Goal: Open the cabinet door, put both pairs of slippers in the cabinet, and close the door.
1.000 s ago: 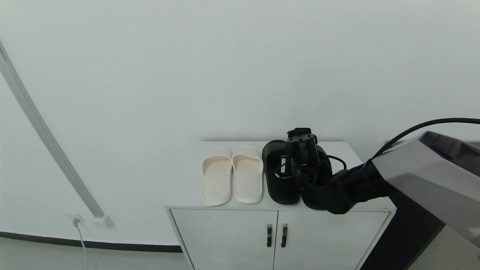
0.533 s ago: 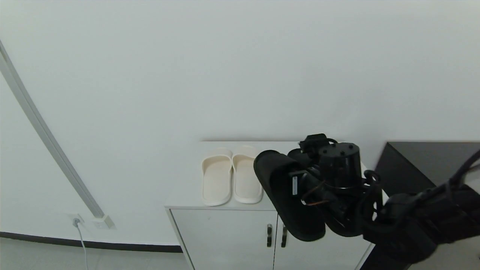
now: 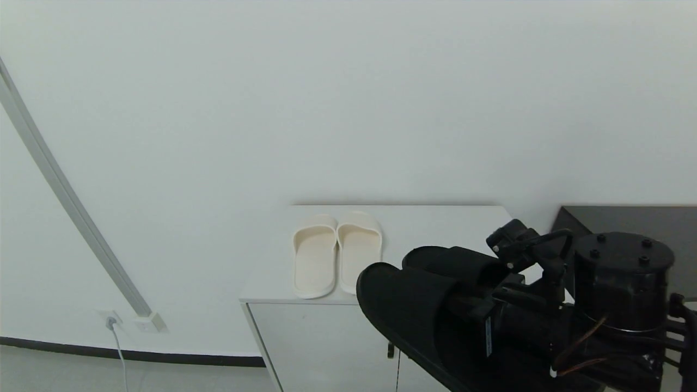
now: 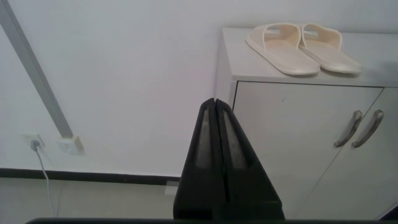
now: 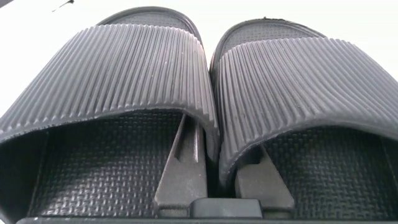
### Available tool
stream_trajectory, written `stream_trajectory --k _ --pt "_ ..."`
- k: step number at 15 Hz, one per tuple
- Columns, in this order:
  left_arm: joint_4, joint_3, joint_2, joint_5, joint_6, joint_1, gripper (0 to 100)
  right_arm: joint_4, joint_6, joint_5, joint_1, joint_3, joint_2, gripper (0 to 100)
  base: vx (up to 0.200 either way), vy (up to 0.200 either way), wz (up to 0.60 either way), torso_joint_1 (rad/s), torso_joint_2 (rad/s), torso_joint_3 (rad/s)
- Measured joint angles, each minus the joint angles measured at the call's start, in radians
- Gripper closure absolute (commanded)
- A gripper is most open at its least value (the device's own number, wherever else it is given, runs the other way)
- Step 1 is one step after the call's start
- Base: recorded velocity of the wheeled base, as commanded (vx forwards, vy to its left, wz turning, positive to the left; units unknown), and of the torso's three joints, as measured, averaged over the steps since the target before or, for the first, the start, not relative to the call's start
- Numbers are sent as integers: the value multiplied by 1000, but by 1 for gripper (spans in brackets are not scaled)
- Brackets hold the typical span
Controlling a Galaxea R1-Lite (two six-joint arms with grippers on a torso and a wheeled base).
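A pair of black slippers point(image 3: 414, 305) hangs in the air in front of the white cabinet point(image 3: 435, 223), off its top. My right gripper point(image 5: 214, 171) is shut on them, one finger inside each slipper and their inner walls pinched together under the ribbed straps point(image 5: 124, 68). A pair of cream slippers point(image 3: 337, 253) lies side by side on the cabinet top, also seen as the cream slippers point(image 4: 305, 46) from the left wrist. Both cabinet doors point(image 4: 292, 143) are closed, with their handles point(image 4: 359, 127) at the middle. My left gripper point(image 4: 215, 106) is shut and empty, low and left of the cabinet.
A grey conduit point(image 3: 65, 196) runs diagonally down the wall to a socket point(image 3: 111, 321) with a cable plugged in, left of the cabinet. A dark surface point(image 3: 626, 218) stands to the cabinet's right. The white wall is directly behind the cabinet.
My right arm has lifted the black slippers off the cabinet top and drawn them towards me and to the right. The cream pair has stayed put.
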State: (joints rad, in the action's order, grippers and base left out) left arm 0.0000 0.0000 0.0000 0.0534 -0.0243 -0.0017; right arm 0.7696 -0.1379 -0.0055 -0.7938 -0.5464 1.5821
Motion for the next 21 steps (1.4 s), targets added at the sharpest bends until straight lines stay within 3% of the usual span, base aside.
stream_trajectory --k 4,9,21 --pt "0 0 0 -1 0 0 100 -34 0 13 -14 29 -57 100 0 0 0 0 0 0" --pt "0 0 0 -1 0 0 100 -35 5 14 -17 49 -63 100 -200 0 0 6 6 0" --pt "0 0 0 -5 5 0 100 -25 29 6 -14 56 -39 100 0 0 0 0 0 0"
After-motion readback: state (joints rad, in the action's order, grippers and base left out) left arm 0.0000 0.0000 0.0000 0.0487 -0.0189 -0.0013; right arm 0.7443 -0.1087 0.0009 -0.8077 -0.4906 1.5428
